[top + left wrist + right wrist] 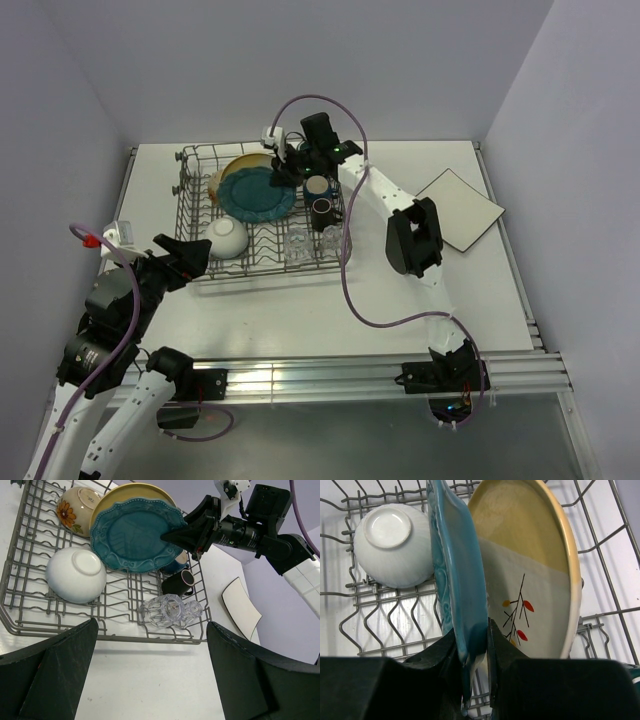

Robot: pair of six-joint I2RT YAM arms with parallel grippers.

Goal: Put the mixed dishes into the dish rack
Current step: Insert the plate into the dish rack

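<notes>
Right wrist view: our right pincer (475,645) pinches the teal plate (457,570) in the rack (395,647), our left pincer (151,625) spread.

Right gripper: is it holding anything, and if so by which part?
The right gripper pinches the teal scalloped plate by its rim, the plate standing on edge in the dish rack. The left gripper is open and holds nothing.
</notes>
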